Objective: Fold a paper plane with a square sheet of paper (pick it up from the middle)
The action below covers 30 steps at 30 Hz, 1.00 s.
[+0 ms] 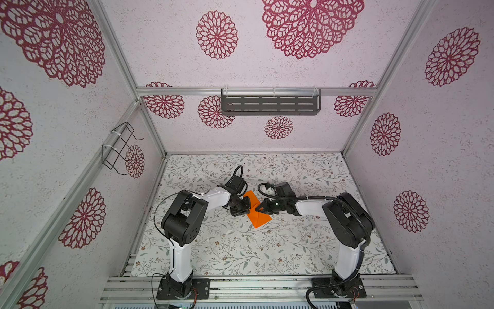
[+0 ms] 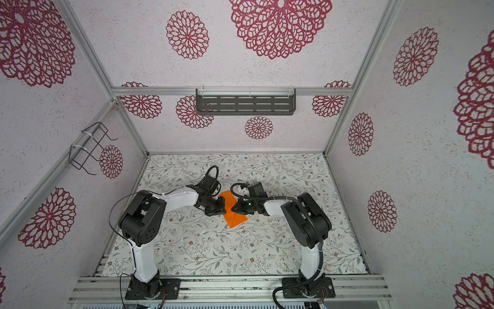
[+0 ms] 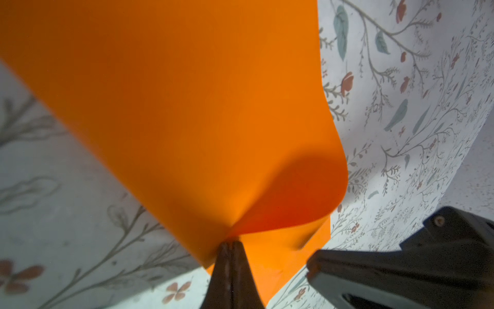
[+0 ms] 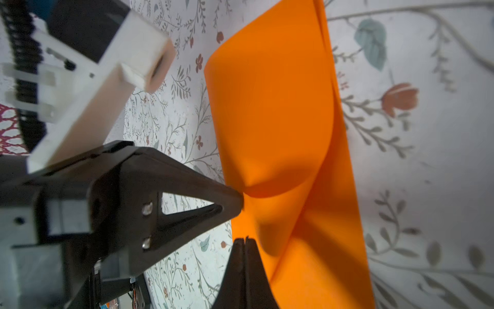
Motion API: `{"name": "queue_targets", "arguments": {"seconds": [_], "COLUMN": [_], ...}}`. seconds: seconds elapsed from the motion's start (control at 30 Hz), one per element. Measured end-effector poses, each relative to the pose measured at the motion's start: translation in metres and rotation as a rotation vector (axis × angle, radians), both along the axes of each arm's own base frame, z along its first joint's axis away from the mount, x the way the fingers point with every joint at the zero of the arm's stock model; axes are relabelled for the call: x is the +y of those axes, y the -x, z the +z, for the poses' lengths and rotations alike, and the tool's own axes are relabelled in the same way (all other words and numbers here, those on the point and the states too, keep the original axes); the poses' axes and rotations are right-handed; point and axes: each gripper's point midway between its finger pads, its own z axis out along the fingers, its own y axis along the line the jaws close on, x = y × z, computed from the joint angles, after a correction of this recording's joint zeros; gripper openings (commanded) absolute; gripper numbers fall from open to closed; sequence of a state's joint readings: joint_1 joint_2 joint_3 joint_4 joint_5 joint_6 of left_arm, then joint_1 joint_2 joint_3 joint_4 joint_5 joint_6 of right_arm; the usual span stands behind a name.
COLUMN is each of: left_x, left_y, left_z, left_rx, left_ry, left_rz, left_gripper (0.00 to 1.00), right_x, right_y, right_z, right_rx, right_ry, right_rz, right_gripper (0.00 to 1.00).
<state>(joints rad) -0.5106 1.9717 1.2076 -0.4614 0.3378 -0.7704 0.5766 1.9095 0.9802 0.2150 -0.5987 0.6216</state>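
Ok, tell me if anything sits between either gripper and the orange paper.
Nothing visible does. The left gripper is shut on the orange paper; the right gripper is shut right at its edge, with no gap to cross.

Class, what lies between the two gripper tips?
The orange square sheet of paper, partly folded over, lies between the left gripper and the right gripper; this shows in both top views.

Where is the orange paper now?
On the mat, centre of both top views: the paper, pinched by the left tool, right tool close on its right.
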Motion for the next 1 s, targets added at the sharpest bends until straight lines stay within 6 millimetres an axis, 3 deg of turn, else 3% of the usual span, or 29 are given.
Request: {"name": "queue_targets", "arguments": {"seconds": [0.13,0.57,0.83,1.0], "left_x": [0.000,0.000,0.001,0.001], "left_y": [0.000,0.000,0.000,0.000], "left_z": [0.000,0.000,0.000,0.000], "left_rx": [0.000,0.000,0.003,0.003], "left_ry": [-0.001,-0.005,-0.010,-0.016], "left_rz": [0.000,-0.002,-0.002,-0.004], "left_gripper": [0.00,0.00,0.00,0.00], "right_x": [-0.002,-0.027,-0.010,-0.005], "right_y": [0.003,-0.009,-0.013,-0.019], "right_z": [-0.018,-0.016,0.002,-0.004], "right_rx": [0.042,0.033,-0.006,-0.003], "right_ry": [0.020,0.006,-0.032,-0.016], "right_rz": [-0.005,-0.078,-0.037,-0.032], "right_gripper": [0.03,0.02,0.03,0.03]}}
